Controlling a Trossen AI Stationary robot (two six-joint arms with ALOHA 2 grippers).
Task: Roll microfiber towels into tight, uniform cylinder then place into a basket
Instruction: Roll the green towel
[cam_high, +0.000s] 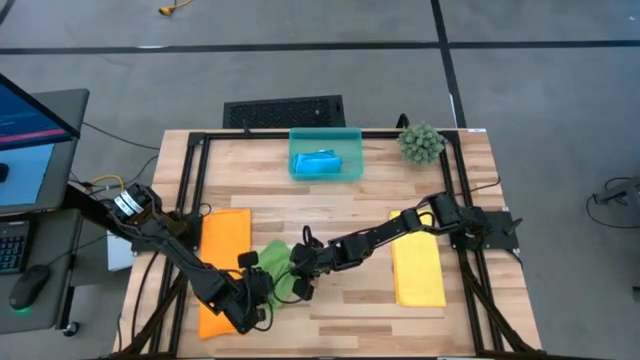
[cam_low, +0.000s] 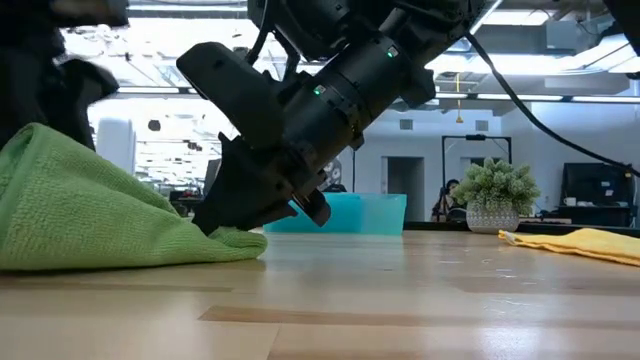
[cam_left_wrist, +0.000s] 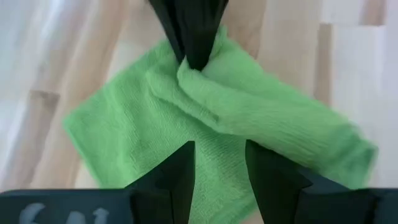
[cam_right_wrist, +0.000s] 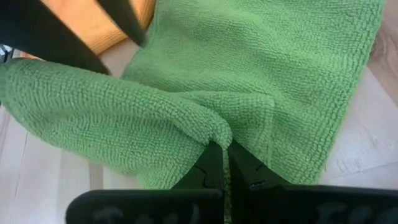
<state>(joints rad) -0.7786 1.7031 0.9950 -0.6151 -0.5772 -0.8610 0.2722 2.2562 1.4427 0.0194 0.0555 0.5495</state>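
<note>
The green towel lies bunched on the table near its front middle, its underside on the wood. My right gripper reaches in from the table's right and is shut on a raised fold of it. My left gripper comes from the near left and is open, its two fingers just over the towel's near part; I cannot tell whether they touch it. The orange towel lies flat at the left and the yellow towel flat at the right. The basket at the far middle holds the blue towel. My right gripper pinches a raised fold of the green towel between its two shut fingers. The fingers slant down from the table's right side. The cloth puckers up at the pinch and the rest lies slack on the table.
A spiky green plant ball stands at the far right corner, right of the basket. A black frame runs round the table's edges. Bare wood lies between the green towel and the basket. A desk with a monitor stands left of the table.
</note>
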